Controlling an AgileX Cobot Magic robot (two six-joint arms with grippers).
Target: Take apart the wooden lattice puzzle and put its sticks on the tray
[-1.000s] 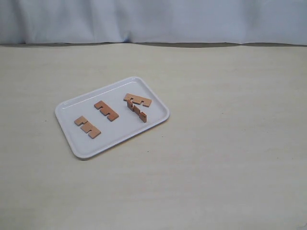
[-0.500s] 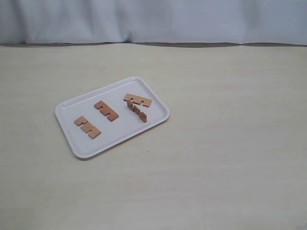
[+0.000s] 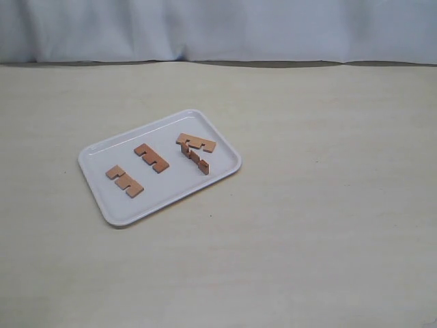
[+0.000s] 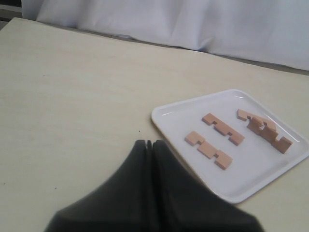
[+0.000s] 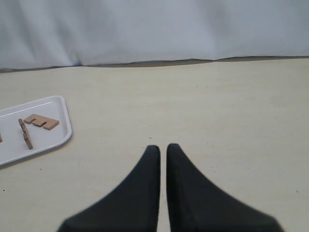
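The white tray (image 3: 171, 183) lies left of the table's middle, with four reddish-brown notched sticks on it. Two sticks lie flat and apart (image 3: 124, 181) (image 3: 151, 157). A third stick (image 3: 196, 142) rests at the tray's far end, flat behind a fourth stick (image 3: 195, 160) that stands on its edge. No crossed lattice shows in any view. Neither arm appears in the exterior view. My left gripper (image 4: 149, 143) is shut and empty, hovering over bare table short of the tray (image 4: 251, 169). My right gripper (image 5: 160, 147) is shut with a hairline gap, empty, well away from the tray (image 5: 48, 137).
A pale cloth backdrop (image 3: 218, 31) hangs along the table's far edge. The beige tabletop (image 3: 328, 205) spreads wide to the right of the tray and in front of it.
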